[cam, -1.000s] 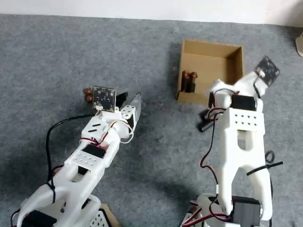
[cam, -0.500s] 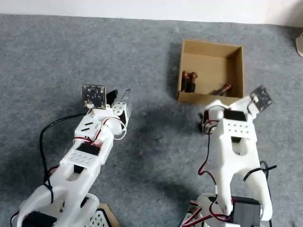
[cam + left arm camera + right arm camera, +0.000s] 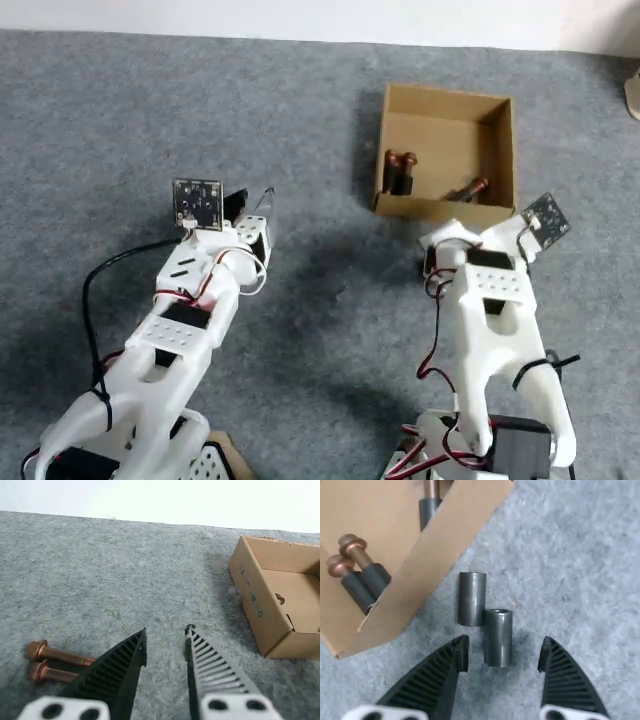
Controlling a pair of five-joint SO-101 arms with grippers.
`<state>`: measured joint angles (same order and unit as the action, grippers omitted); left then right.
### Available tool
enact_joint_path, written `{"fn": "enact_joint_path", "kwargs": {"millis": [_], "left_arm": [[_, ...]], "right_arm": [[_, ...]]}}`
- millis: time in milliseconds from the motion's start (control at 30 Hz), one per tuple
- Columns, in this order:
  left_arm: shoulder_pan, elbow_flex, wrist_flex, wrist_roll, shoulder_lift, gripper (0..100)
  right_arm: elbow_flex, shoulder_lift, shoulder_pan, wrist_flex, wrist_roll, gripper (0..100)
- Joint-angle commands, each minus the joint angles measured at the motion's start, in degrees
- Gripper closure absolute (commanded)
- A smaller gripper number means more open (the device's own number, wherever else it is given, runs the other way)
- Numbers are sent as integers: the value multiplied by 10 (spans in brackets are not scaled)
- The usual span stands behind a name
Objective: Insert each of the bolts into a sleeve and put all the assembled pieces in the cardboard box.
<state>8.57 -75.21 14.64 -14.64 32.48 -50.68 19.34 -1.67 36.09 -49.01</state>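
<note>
Two copper bolts (image 3: 57,662) lie side by side on the grey carpet, off to one side of my open left gripper (image 3: 165,632). The cardboard box (image 3: 446,152) stands at the back right and holds assembled bolt-and-sleeve pieces (image 3: 399,172), another (image 3: 467,190) near its front wall. Two dark sleeves (image 3: 472,599) (image 3: 498,637) lie touching on the carpet just outside the box wall (image 3: 435,555). My right gripper (image 3: 502,655) is open, its fingers either side of the nearer sleeve. Assembled pieces (image 3: 360,577) show inside the box.
Grey carpet (image 3: 330,300) covers the whole table, with free room between the two arms (image 3: 190,320) (image 3: 495,330). A pale wall runs along the far edge. A small tan object (image 3: 632,92) sits at the right edge.
The right arm pulled back from over the box toward the front, leaving an assembled piece inside. The left arm barely moved, its gripper still over the carpet near the bolts.
</note>
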Motion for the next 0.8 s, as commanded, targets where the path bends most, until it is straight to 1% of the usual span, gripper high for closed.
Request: {"fn": "enact_joint_path", "kwargs": {"millis": [0,133,333,467,767], "left_arm": [[-3,20,0,12,9,870],[-3,20,0,12,9,870],[-2,20,0,12,9,870],[-2,20,0,12,9,870],[0,18,0,12,9,870]], "right_arm": [[1,-29,-7,-24,-5,789],[4,-78,-7,-24,-5,800],[46,-122,-7,-24,-3,990],[52,-135,-9,-26,25,981],[53,-192,-23,-56,29,971]]}}
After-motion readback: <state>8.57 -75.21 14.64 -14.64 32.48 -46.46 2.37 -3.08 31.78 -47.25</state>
